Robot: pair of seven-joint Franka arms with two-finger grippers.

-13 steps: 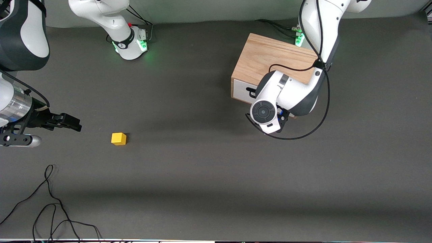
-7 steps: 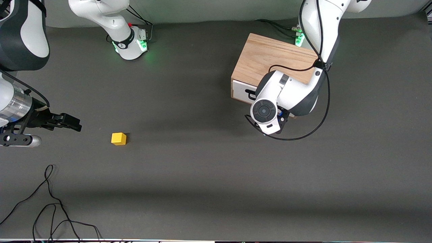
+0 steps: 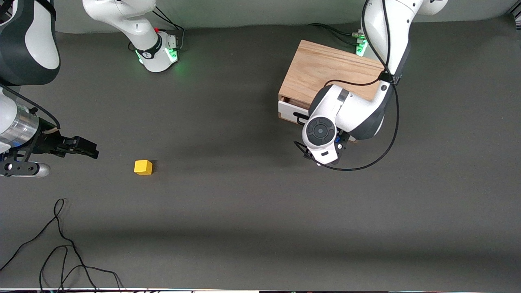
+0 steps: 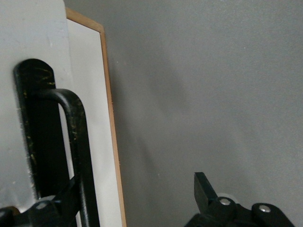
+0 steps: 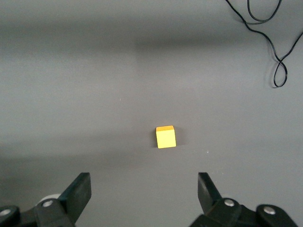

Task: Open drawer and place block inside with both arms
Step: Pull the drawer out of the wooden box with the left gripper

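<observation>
The light oak box [image 3: 325, 73] stands near the left arm's base. Its drawer [image 3: 290, 110] has a white front and is out a small way, with a dark gap under the box top. My left gripper [image 4: 137, 189] is open at the black wire handle [image 4: 78, 142]; the bar lies just inside one finger. In the front view the left arm's wrist [image 3: 321, 134] hides this gripper. The yellow block [image 3: 143, 167] sits on the table toward the right arm's end and also shows in the right wrist view [image 5: 165, 137]. My right gripper [image 3: 91, 149] is open and empty [image 5: 142, 182], high above the table.
The dark grey table mat [image 3: 244, 211] lies under everything. Loose black cables [image 3: 61, 244] lie near the front edge at the right arm's end and also show in the right wrist view [image 5: 277, 52]. A black cable [image 3: 366, 162] loops off the left arm's wrist.
The drawer has slid out a little and a dark gap now shows under the box top. The left wrist moved slightly toward the front camera. The right arm and block have not moved.
</observation>
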